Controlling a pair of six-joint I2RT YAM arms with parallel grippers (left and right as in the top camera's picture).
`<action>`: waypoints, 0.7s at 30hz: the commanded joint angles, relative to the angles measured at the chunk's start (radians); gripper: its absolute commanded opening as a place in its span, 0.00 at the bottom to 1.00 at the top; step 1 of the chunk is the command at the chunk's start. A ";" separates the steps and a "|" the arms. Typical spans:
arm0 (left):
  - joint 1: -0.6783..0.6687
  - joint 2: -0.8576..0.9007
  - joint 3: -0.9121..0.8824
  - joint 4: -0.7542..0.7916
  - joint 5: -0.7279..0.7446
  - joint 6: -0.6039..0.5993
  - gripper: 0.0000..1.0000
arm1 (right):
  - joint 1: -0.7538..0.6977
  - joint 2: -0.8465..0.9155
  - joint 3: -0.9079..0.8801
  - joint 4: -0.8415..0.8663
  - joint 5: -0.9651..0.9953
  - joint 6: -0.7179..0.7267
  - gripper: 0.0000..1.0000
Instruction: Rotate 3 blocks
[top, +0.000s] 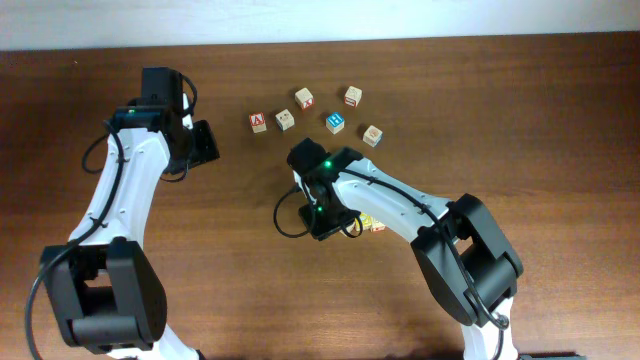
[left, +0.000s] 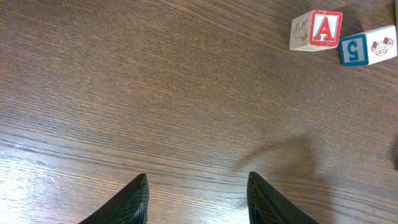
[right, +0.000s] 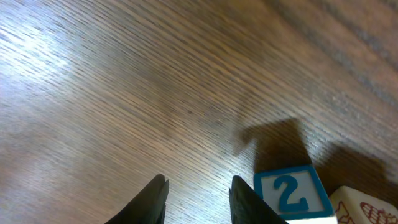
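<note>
A small cluster of blocks, with yellow and red faces showing, lies partly hidden beside my right arm. In the right wrist view, one block with a blue-framed "2" rests on the table just right of my right finger. A second pale block pokes in at the corner. My right gripper is open, with only bare wood between its fingers. My left gripper hovers open over bare table, far left of the blocks.
Several more cubes sit at the back: a red "A" cube, a pale one with a blue "5" side, a blue-topped cube, and others. A white wall edge runs behind.
</note>
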 joint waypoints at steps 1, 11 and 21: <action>0.003 -0.006 0.009 -0.002 -0.011 0.013 0.49 | -0.004 -0.002 -0.010 0.006 0.017 0.016 0.34; 0.003 -0.006 0.009 -0.001 -0.011 0.013 0.49 | -0.004 -0.002 -0.008 -0.029 0.044 0.014 0.34; 0.003 -0.006 0.009 -0.001 -0.011 0.013 0.49 | -0.061 -0.002 -0.008 -0.028 0.074 0.087 0.33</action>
